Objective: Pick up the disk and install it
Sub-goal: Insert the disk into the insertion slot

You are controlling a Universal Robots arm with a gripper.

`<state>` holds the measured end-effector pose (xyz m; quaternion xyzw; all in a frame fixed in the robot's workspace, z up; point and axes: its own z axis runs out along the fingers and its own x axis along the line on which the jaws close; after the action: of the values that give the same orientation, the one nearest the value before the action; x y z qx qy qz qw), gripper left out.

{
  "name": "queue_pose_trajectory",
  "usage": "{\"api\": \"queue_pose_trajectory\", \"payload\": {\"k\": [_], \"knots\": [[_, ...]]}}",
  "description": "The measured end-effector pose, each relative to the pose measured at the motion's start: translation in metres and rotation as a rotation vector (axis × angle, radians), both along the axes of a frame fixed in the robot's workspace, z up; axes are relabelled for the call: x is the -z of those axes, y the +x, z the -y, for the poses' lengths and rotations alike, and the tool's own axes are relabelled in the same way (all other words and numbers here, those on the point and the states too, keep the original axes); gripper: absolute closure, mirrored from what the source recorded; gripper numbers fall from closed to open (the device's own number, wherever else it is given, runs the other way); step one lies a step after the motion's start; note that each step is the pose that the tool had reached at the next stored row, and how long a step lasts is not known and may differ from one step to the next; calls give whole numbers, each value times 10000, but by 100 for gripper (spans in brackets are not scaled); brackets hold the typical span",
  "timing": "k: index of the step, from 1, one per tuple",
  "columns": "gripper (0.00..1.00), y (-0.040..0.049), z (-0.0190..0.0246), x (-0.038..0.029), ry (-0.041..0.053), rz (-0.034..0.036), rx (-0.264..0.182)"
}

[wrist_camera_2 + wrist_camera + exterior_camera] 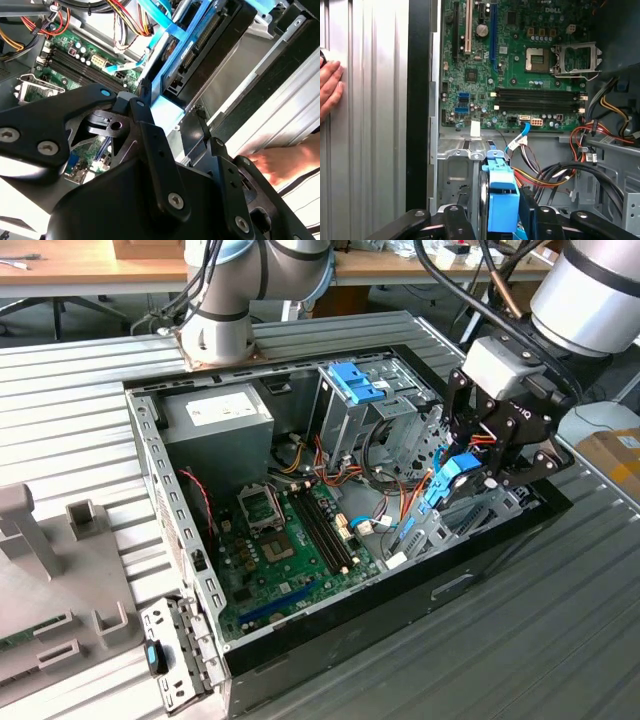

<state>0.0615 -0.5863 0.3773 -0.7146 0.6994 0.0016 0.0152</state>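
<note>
Disk in computer case.
It is on edge between the fingers of the part-open pincer, which is tilted down toward the case.

Silver-grey round-jointed robot arm, black cables; light-grey box above black metal linkage gripper with silver screws.
</note>
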Motion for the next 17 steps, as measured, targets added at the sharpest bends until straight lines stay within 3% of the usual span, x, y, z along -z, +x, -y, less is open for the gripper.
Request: {"api": "queue_pose_trajectory", "payload": {"k": [3, 4, 7, 8, 11, 13, 14, 15, 17], "knots": [[51, -2, 0, 1, 1, 0, 1], [63, -3, 0, 1, 0, 0, 1], [64, -5, 0, 3, 1, 0, 1], [64, -5, 0, -35, 22, 3, 1], [64, -5, 0, -259, 4, 4, 1], [64, -5, 0, -502, 0, 9, 1], [64, -5, 0, -588, 1, 11, 1], [64, -5, 0, -736, -1, 11, 1], [64, -5, 1, -841, 3, 15, 1]]}}
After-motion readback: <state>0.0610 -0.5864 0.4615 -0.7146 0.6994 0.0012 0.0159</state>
